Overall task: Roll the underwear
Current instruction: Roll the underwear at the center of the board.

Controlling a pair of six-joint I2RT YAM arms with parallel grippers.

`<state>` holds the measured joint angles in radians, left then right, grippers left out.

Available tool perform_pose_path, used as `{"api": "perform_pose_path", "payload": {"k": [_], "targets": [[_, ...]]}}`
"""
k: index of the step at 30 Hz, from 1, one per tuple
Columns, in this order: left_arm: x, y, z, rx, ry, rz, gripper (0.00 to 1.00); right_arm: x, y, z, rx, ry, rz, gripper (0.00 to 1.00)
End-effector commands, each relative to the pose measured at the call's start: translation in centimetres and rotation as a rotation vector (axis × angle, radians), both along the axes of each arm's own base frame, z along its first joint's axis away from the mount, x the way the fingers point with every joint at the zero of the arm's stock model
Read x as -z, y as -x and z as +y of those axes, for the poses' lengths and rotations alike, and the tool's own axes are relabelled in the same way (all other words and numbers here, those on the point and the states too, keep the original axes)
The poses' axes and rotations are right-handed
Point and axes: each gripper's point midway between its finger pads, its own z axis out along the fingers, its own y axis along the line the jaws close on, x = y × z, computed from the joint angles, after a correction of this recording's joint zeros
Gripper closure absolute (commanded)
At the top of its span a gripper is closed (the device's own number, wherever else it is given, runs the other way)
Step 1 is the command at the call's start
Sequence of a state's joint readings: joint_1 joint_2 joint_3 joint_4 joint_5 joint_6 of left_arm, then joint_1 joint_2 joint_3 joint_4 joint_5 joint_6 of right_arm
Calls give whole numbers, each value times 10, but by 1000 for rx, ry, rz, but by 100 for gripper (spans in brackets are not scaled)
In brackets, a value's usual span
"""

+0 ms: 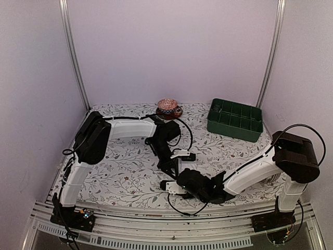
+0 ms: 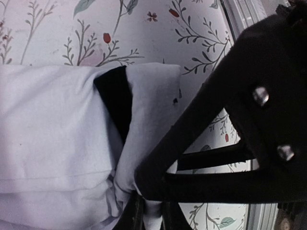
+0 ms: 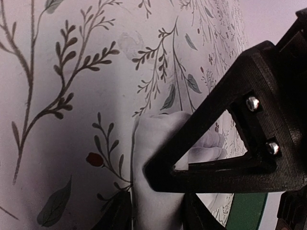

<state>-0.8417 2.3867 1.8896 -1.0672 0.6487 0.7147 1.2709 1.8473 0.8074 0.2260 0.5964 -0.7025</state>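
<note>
Left tool (image 2: 151, 211) pinches bunched fold of white brief (image 2: 53, 134), black trim showing; brief lies folded on floral desk (image 2: 57, 33) near front edge. Right tool (image 3: 158, 211) straddles brief's end, both jaws against cloth. Green tray (image 1: 235, 120) far right, at back.

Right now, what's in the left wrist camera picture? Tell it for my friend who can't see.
The left tool pinches the bunched edge of black-trimmed white underwear, which lies folded on a flowered tablecloth. The tool's black frame fills the right side of the picture.
</note>
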Motion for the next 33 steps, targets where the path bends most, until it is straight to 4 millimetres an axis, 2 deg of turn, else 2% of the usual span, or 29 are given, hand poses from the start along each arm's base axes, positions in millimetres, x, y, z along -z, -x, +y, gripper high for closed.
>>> {"api": "perform_pose_path", "payload": {"k": [1, 5, 6, 9, 10, 13, 21, 22, 23, 27, 29, 33], "targets": [[39, 8, 28, 4, -140, 49, 89, 18, -7, -8, 29, 79, -15, 68], [41, 6, 32, 1, -136, 48, 88, 16, -8, -9, 42, 77, -16, 79], [41, 5, 33, -1, -136, 46, 89, 16, -8, -9, 43, 77, -16, 87], [39, 4, 37, -7, -130, 38, 86, 18, -6, -7, 35, 73, 7, 96], [36, 3, 37, -11, -122, 29, 82, 19, -4, -6, 31, 70, 19, 97], [25, 0, 40, -23, -91, 9, 61, 23, 0, -4, 16, 63, 87, 97], [-7, -7, 54, -66, -9, -110, 29, 25, 6, -2, 21, -13, 283, 97], [-15, -10, 56, -77, 12, -140, 20, 25, 7, -2, 21, -24, 308, 98], [-19, -12, 59, -91, 26, -160, 4, 25, 8, -2, 17, -30, 331, 98], [-33, -19, 74, -143, 71, -198, 1, 26, 11, 0, 16, -49, 411, 97], [-45, -22, 81, -161, 111, -247, 1, 28, 12, 1, 15, -58, 456, 97], [-56, -29, 94, -196, 187, -368, 2, 33, 14, 2, 19, -63, 540, 97]]}}
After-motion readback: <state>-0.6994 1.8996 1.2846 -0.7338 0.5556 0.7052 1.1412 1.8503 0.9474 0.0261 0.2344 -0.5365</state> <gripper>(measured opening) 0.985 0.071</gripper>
